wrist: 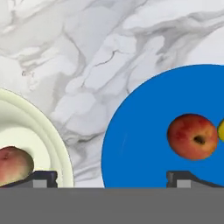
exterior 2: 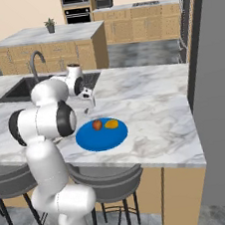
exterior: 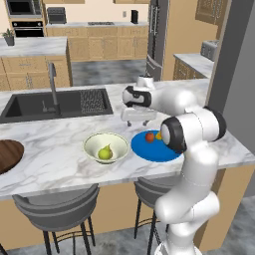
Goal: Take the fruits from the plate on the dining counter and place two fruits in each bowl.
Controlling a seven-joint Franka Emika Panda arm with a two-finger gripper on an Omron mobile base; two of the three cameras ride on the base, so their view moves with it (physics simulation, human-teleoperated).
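My forearm is hiding the blue plate's (exterior: 149,149) right side. Left edge is cropping the wooden bowl (exterior: 7,154); the hand view's left edge is cutting the pear.

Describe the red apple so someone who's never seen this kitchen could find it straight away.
Start at the long marble dining counter and find the flat blue plate beside the cream bowl. Two fruits lie on it; the apple is the round red one, next to an orange-yellow fruit.

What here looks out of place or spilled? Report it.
Nothing stands out. The apple and the orange-yellow fruit sit on the blue plate, the pear lies in the cream bowl, and the open gripper hangs above the counter.
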